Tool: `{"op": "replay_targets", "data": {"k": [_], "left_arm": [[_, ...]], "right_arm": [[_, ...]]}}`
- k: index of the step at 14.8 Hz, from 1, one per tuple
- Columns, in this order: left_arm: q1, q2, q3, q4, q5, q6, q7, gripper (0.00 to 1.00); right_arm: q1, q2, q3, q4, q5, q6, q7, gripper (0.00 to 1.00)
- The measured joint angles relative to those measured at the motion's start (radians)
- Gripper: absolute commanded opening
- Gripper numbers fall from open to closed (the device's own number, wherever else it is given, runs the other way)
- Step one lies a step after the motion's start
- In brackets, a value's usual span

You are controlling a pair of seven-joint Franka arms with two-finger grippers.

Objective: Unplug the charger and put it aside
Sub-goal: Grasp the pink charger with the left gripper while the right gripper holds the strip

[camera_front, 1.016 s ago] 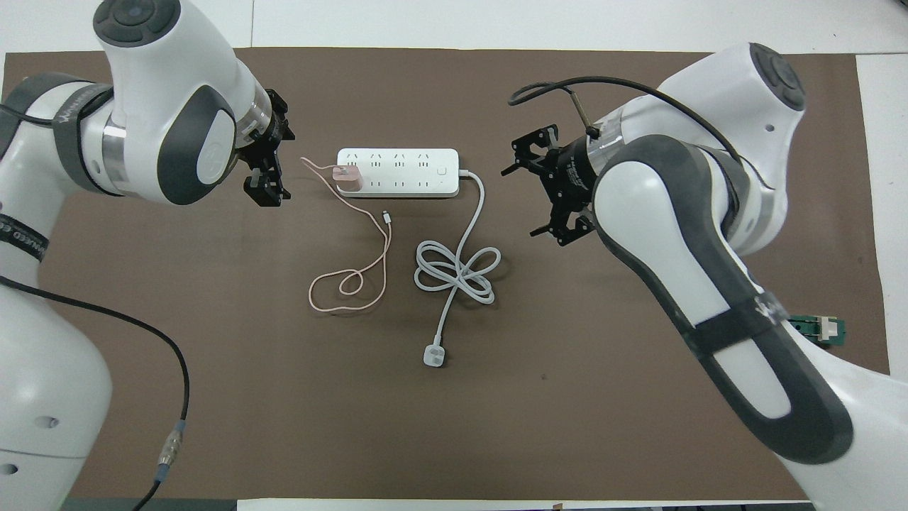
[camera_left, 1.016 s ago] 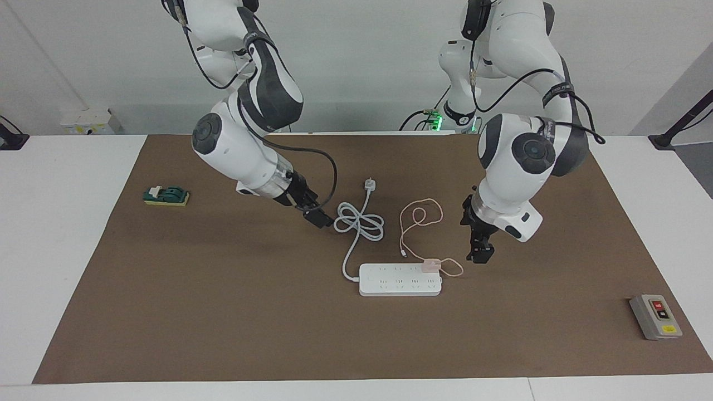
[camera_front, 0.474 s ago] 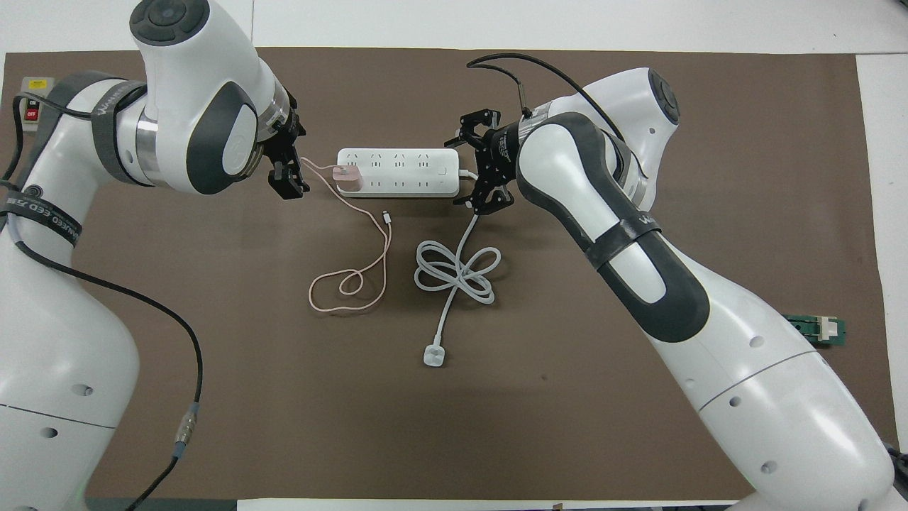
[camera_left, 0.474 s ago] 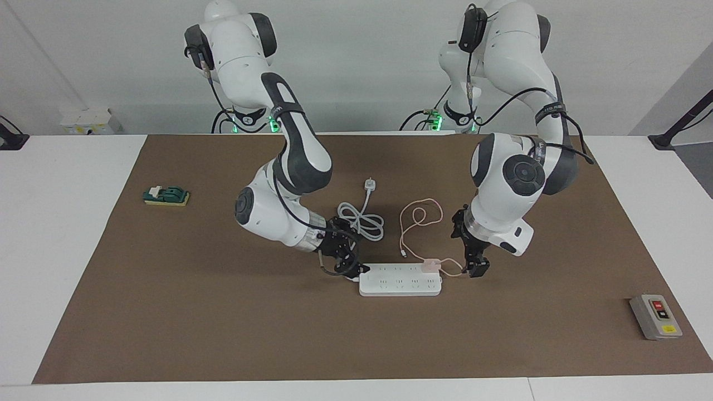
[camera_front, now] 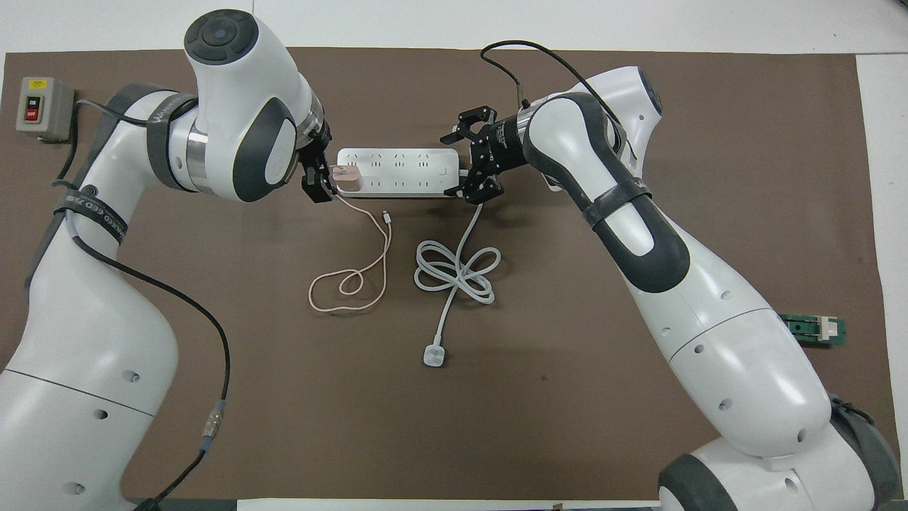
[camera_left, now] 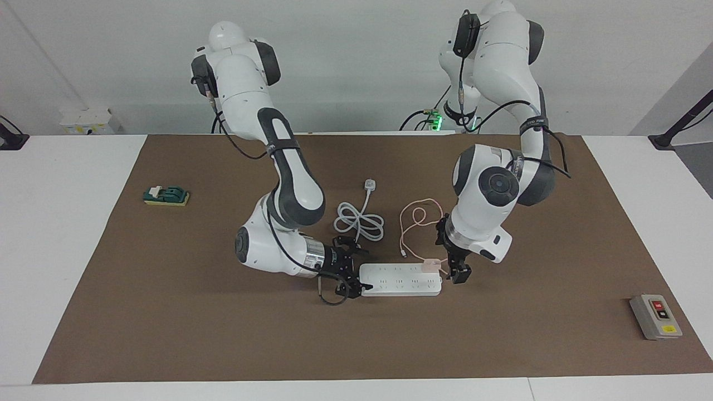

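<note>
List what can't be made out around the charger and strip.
- Whether the left gripper touches the charger: too small in the facing view; overhead, the wrist covers it.
- Power strip end at the right gripper: partly covered by it, both views.
- Switch box lettering: too small.

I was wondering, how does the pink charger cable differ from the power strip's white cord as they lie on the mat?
The charger cable is thin and pink; the power strip's cord is thick and white. The charger cable lies in one loose loop and ends in a small connector; the cord is bunched in a bow-like coil and ends in a chunky white plug. Both trail from the power strip toward the robots.
</note>
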Motion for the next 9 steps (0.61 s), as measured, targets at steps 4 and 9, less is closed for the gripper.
{"op": "replay_targets", "data": {"k": [4,9], "left_arm": [[-0.001,0.011,0.001,-0.036,0.000,0.066,0.000,1.00],[-0.009,0.020,0.001,-0.047,0.000,0.088,-0.001,1.00]], "right_arm": [[0.008,0.056,0.005,0.080,0.000,0.000,0.001,1.00],[0.010,0.096,0.005,0.132,0.000,0.003,0.001,1.00]]}}
